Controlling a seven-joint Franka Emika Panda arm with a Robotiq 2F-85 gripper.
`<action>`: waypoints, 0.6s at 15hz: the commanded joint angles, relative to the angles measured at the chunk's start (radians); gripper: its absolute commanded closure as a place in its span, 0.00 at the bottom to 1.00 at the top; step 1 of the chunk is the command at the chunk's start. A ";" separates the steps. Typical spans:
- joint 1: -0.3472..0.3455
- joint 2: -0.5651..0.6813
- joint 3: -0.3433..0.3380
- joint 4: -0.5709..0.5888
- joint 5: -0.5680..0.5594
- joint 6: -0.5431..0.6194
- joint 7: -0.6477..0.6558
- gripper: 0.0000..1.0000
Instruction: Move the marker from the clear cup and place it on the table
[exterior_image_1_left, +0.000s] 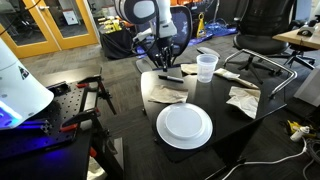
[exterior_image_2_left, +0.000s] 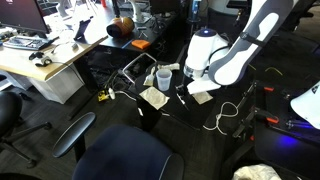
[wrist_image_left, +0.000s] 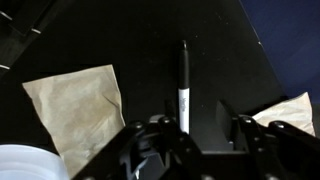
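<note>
The hand (wrist_image_left: 205, 128) is about half open and seems to grip nothing. The marker (wrist_image_left: 183, 85) lies flat on the counter (wrist_image_left: 110, 35) (outside the clear cup (exterior_image_1_left: 207, 67)) — long axis pointing straight away from the hand, its near end below and just ahead of the jaws.

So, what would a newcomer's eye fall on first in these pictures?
Probably the round white plate, bright against the glossy black table, on its near side in an exterior view. The clear cup stands farther back. In the wrist view, the dark marker runs straight out ahead of the tool, with a pale paper napkin beside it.
</note>
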 joint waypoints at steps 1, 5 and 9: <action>0.027 -0.019 -0.032 -0.014 -0.011 0.014 -0.017 0.19; 0.042 -0.061 -0.058 -0.045 -0.018 0.023 -0.016 0.00; 0.053 -0.107 -0.091 -0.056 -0.037 0.022 -0.012 0.00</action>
